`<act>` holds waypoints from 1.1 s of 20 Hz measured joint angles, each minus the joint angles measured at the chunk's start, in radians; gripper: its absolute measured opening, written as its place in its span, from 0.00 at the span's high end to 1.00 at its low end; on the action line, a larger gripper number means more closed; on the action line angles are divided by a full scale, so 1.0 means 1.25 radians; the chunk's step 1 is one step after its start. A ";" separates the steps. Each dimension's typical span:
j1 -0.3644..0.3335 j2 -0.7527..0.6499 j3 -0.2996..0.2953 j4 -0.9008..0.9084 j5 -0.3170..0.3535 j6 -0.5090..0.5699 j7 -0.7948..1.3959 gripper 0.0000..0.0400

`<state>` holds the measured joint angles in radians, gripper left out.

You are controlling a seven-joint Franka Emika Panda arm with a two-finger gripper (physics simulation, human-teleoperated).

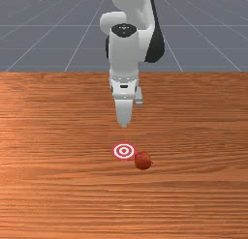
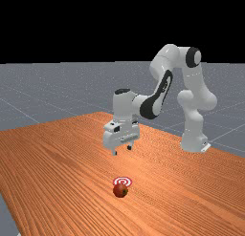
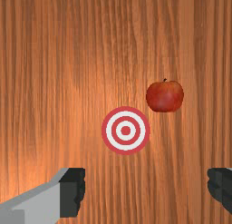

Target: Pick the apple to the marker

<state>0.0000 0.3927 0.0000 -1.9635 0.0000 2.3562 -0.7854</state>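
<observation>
Occlusions, front view, left to right. My hand (image 2: 121, 150) presents one finger toward the camera; the second is masked behind it. The upper part of the arm (image 1: 130, 1) is cut off by the picture's top edge. In the wrist view, both fingers (image 3: 41, 205) are cropped by the picture's edges. In the far view, the apple (image 3: 165, 97) overlaps the near rim of the marker (image 3: 126, 130); the wrist view confirms a narrow strip of wood between the two.

Hand status: wide open, fingers well apart, nothing held. It is raised above the surface (image 1: 53, 185), fingertips pointing down.

Marker position: lower than my hand and forward of it, on the side away from the arm's base. Apple position: on the surface, just beside the marker, farther forward from my hand and offset to the front view's right.

Materials and shapes, same order. Hand: smooth white housing, grey fingers ending in dark, blocky pads with notched inner edges. Marker: flat disc, concentric red and white rings, red centre. Apple: rounded, slightly squat, mottled deep red skin, short dark stem. Surface: orange-brown wood, fine streaked grain with darker lines and a soft sheen.
</observation>
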 joint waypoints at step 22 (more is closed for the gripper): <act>0.089 -0.099 -0.180 -0.039 0.005 -0.192 1.200 1.00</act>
<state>0.1115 0.2687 -0.2256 -2.0116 0.0063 2.1164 0.7147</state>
